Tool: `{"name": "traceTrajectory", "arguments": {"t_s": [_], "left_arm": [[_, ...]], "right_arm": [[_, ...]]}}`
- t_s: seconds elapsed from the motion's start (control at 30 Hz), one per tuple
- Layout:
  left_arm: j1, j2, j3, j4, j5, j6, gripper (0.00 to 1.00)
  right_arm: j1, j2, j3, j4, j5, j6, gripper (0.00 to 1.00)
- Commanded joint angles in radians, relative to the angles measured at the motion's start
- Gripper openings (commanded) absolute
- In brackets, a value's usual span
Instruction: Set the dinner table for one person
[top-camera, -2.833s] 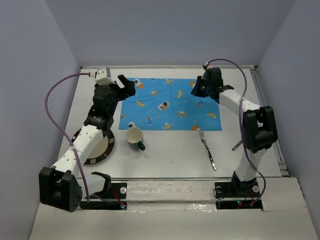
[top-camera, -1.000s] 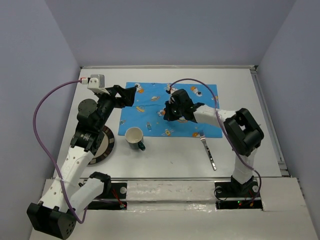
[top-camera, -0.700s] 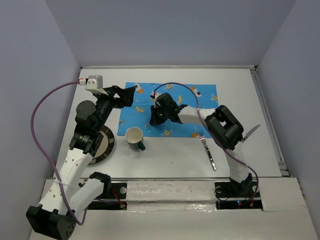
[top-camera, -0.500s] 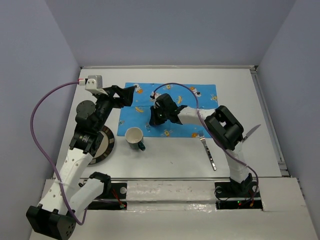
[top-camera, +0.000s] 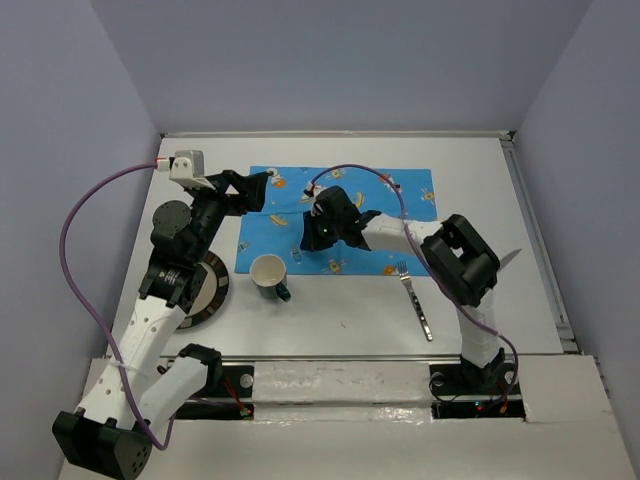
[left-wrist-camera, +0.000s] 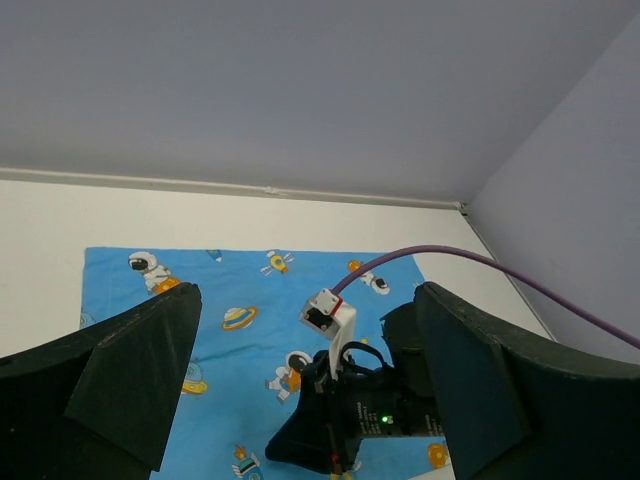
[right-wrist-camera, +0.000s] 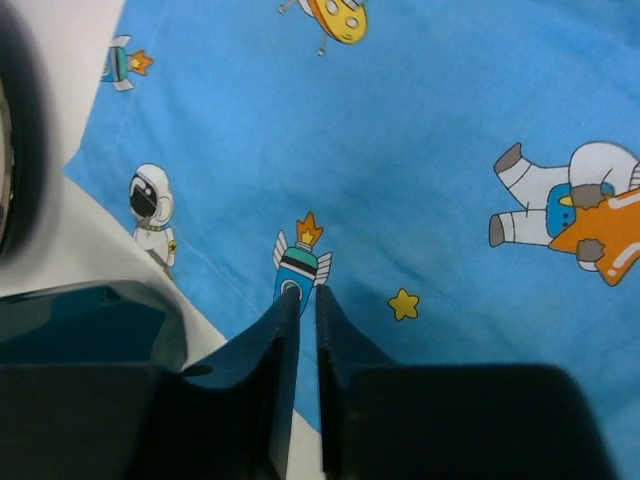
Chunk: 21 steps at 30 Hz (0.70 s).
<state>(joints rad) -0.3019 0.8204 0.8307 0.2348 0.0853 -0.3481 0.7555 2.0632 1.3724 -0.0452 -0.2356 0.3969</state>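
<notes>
The white dinner table (top-camera: 340, 325) carries a blue space-print mat (top-camera: 385, 200) at its back middle. My right gripper (top-camera: 313, 238) is shut and empty, its tips low over the mat's front-left part; in the right wrist view the gripper (right-wrist-camera: 304, 292) points at a rocket print on the mat (right-wrist-camera: 440, 130). My left gripper (top-camera: 258, 190) is wide open and empty above the mat's left edge. In the left wrist view this gripper (left-wrist-camera: 305, 300) looks across the mat (left-wrist-camera: 200, 330) at the right arm's wrist. A cream cup (top-camera: 268, 272) with a green handle stands just in front of the mat.
A dark-rimmed plate (top-camera: 212, 292) lies at the left, partly under my left arm. A fork (top-camera: 415, 298) lies front right of the mat. A knife blade (top-camera: 508, 260) shows behind my right arm. The cup is close to my right fingers.
My right gripper has left the mat's back-right corner. My right gripper swept left across the mat to its front-left part and is still moving. The left arm rose and stays put.
</notes>
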Motion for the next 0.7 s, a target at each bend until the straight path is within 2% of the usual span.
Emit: {"name": "traceTrajectory", "arguments": {"t_s": [0.0, 0.03, 0.1, 0.17, 0.27, 0.37, 0.4, 0.5, 0.57, 0.67], "left_arm": [[-0.005, -0.017, -0.007, 0.040, -0.005, 0.008, 0.99], [-0.005, -0.018, -0.007, 0.040, -0.005, 0.008, 0.99], [-0.005, -0.020, -0.005, 0.040, -0.004, 0.009, 0.99], [-0.005, -0.023, -0.005, 0.040, -0.001, 0.008, 0.99], [-0.005, -0.026, -0.004, 0.038, -0.002, 0.012, 0.99], [-0.003, -0.035, -0.001, 0.038, 0.007, 0.011, 0.99], [0.000, -0.038, -0.002, 0.038, 0.007, 0.009, 0.99], [0.003, -0.049, -0.005, 0.041, 0.008, 0.011, 0.99], [0.001, -0.049, -0.005, 0.043, 0.008, 0.012, 0.99], [0.001, -0.052, -0.004, 0.041, 0.010, 0.014, 0.99]], "right_arm": [[0.011, -0.110, -0.021, 0.010, 0.018, 0.006, 0.25], [0.011, -0.150, -0.029, 0.008, 0.019, 0.005, 0.29], [0.011, -0.199, -0.059, 0.008, 0.018, 0.005, 0.44], [0.011, -0.285, -0.090, 0.010, 0.019, -0.003, 0.53], [0.033, -0.397, -0.170, 0.018, 0.007, -0.016, 0.81], [0.059, -0.437, -0.185, 0.012, -0.025, -0.010, 0.97], [0.085, -0.439, -0.176, 0.007, -0.027, -0.010, 1.00], [0.142, -0.382, -0.098, -0.034, 0.004, -0.033, 1.00], [0.165, -0.342, -0.034, -0.080, 0.044, -0.046, 0.94], [0.188, -0.285, -0.001, -0.101, 0.119, -0.050, 0.92]]}}
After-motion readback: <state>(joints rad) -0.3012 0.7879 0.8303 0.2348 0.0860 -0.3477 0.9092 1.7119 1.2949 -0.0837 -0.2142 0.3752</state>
